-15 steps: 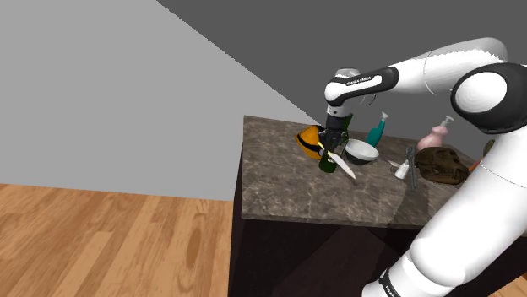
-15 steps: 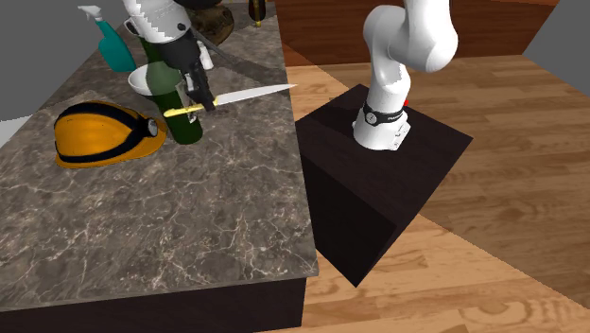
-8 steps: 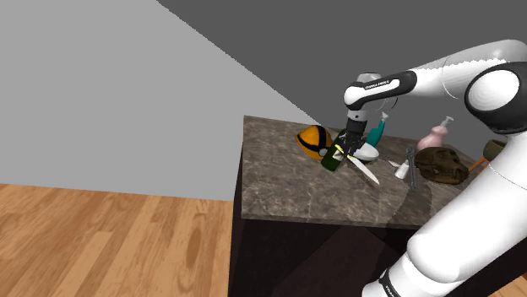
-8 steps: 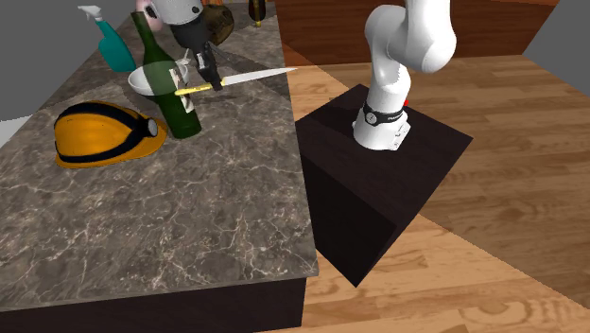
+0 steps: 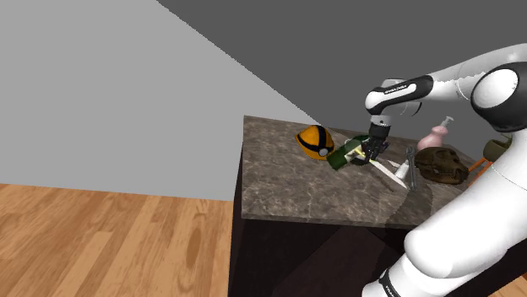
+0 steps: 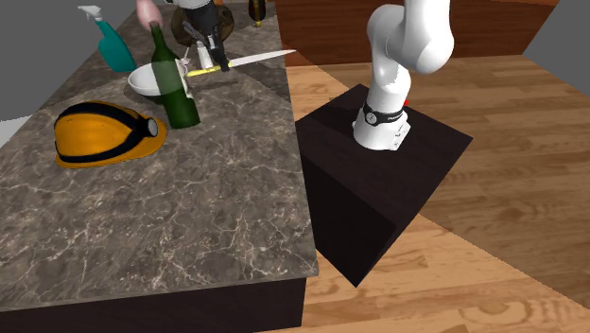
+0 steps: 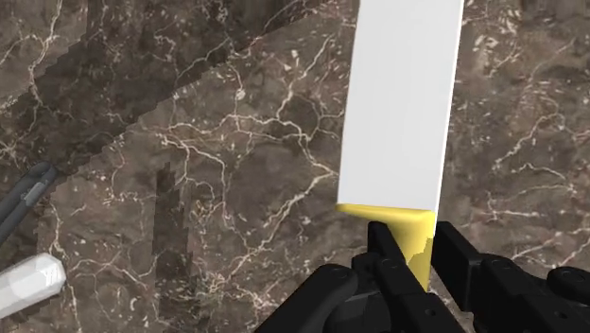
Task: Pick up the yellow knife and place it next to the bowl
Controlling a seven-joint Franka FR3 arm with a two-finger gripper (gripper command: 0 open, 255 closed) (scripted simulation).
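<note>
Gripper (image 6: 210, 62): 2 fingers clamped on yellow knife (image 6: 251, 61) handle. The knife is lifted over the marble counter (image 6: 208, 208), near white bowl (image 6: 147, 85). Green bottle (image 6: 177, 93) stands right by the bowl; orange helmet (image 6: 104, 132) and teal spray bottle (image 6: 112, 43) are nearby.

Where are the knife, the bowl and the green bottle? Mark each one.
knife (image 6: 260, 59): second exterior view, middle of the white blade.
bowl (image 6: 142, 87): second exterior view, outer wall.
green bottle (image 6: 180, 102): second exterior view, body.
</note>
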